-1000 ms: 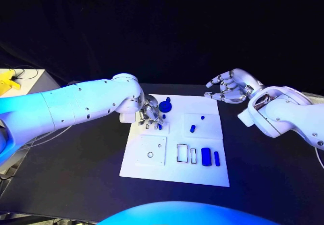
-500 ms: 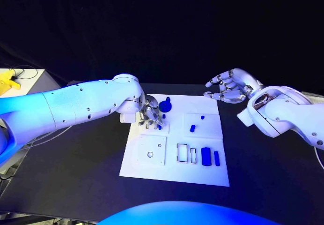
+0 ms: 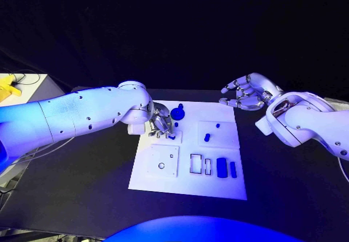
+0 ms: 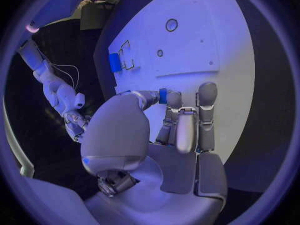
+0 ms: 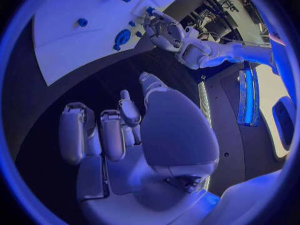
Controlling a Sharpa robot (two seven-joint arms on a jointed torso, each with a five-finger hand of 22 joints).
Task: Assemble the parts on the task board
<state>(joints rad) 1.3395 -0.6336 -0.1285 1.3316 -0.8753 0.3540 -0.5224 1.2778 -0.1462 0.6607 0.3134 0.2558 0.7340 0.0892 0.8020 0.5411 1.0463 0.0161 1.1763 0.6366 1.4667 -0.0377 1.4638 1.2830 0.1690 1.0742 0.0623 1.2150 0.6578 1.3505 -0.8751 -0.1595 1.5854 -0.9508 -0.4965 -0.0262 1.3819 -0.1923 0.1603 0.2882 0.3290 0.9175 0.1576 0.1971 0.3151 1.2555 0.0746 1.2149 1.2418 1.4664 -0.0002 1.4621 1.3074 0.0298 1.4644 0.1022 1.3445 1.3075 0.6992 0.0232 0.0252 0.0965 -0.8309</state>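
The white task board point(image 3: 218, 184) lies in the middle of the black table. My left hand point(image 3: 161, 125) hovers over the board's far left part and pinches a small blue part point(image 4: 162, 96) between thumb and finger. Next to that hand sit a round blue part with a knob point(image 3: 179, 114) and a small blue peg point(image 3: 175, 124). A short blue piece point(image 3: 207, 137) stands on the square panel to the right. A blue block point(image 3: 222, 168) and a slim blue bar point(image 3: 233, 170) sit near the rectangular slots point(image 3: 196, 164). My right hand point(image 3: 247, 94) hangs beyond the board's far right corner, fingers loosely curled, holding nothing.
A panel with round holes point(image 3: 164, 162) lies on the board's near left. A yellow object point(image 3: 7, 86) rests on a pale stand at the far left. Bare black table point(image 3: 80, 191) surrounds the board. The right wrist view shows my left hand point(image 5: 164, 30) at the board's point(image 5: 69, 45) edge.
My left hand has stayed at about the same spot over the board with the small blue part between its fingers. The right hand has stayed where it was.
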